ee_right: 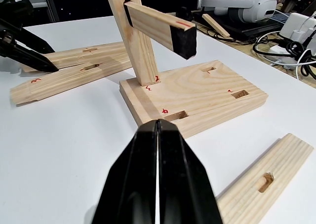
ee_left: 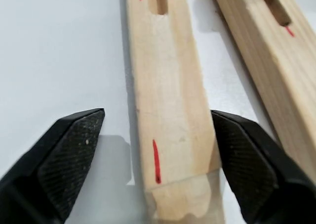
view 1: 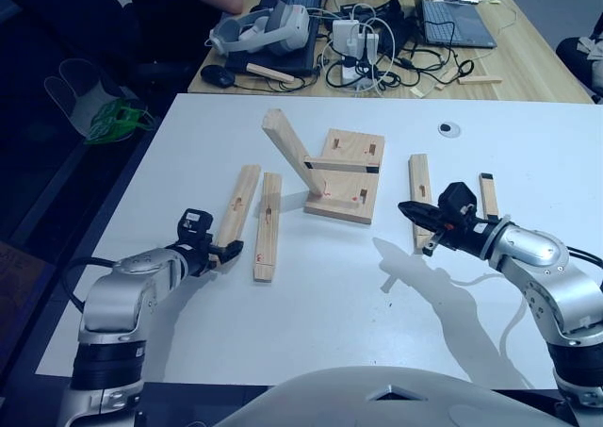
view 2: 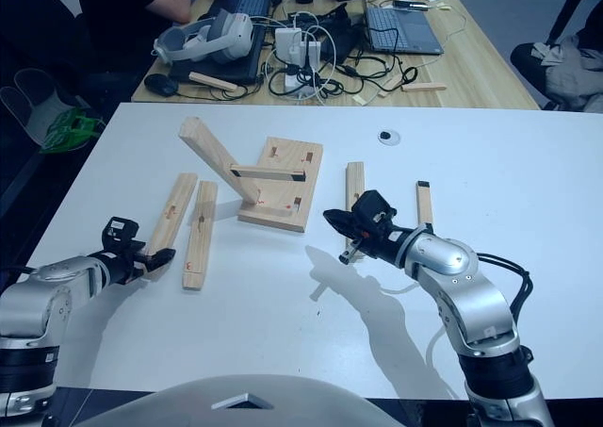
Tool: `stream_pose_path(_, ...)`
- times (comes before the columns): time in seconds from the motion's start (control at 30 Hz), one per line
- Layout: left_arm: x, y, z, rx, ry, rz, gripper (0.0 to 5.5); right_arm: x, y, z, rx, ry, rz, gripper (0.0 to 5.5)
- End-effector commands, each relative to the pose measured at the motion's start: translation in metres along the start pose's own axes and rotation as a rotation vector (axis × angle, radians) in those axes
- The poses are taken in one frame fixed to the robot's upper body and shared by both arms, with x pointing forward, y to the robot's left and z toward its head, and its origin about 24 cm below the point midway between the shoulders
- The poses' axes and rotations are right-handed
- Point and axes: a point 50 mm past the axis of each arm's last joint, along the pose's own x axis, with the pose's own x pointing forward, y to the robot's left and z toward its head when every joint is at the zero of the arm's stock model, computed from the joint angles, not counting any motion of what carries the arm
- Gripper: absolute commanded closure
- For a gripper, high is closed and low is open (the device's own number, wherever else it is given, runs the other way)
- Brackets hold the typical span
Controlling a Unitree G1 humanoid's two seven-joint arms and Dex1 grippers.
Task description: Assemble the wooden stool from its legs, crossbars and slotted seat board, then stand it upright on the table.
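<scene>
Since the loose leg [view 1: 239, 204] lying flat on the bench [view 1: 320, 295] looks to us like stiff, light, dry wood that should neither flex nor crush, we would take it across its narrow width near the end, where our left tool [ee_left: 157, 117] stands open with a finger on either side. Our right tool [ee_right: 158, 130] is closed on nothing, poised just short of the slotted seat board [ee_right: 207, 93], which carries one leaning leg [view 1: 287, 144].

Cropped at the left wrist view's edge: far end of the leg [ee_left: 170, 85] straddled by the left gripper [ee_left: 157, 117], plus most of a neighbouring leg [ee_left: 269, 41]. Covered by the right gripper [ee_right: 158, 130]: near end of a loose leg [ee_right: 269, 177].
</scene>
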Motion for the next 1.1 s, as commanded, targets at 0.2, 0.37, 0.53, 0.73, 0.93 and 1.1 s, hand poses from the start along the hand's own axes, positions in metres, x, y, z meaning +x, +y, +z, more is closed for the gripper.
stream_pose_path(0.2, 0.01, -0.003, -0.033, -0.077, 0.123, -0.032, 3.19, 0.005, -0.01, 0.001, -0.054, 0.003, -0.007, 5.5)
stream_pose_path(0.37, 0.023, -0.007, -0.023, -0.156, 0.021, -0.002, 3.44, 0.008, -0.022, 0.0, -0.058, -0.006, -0.031, 5.5)
stream_pose_path(0.53, 0.028, -0.001, -0.002, -0.263, -0.2, 0.052, 3.44, 0.009, -0.041, 0.005, -0.013, -0.084, -0.149, 5.5)
stream_pose_path(0.73, 0.012, 0.033, 0.047, -0.332, -0.582, 0.279, 3.45, 0.004, -0.092, 0.055, 0.051, -0.374, -0.45, 5.5)
stream_pose_path(0.93, -0.029, 0.056, 0.131, -0.273, -0.981, 0.39, 3.45, -0.001, -0.11, 0.115, 0.127, -0.6, -0.46, 4.71)
stream_pose_path(1.1, -0.065, 0.035, 0.199, 0.032, -1.207, 0.301, 3.45, 0.013, -0.077, 0.16, 0.184, -0.731, -0.169, 3.78)
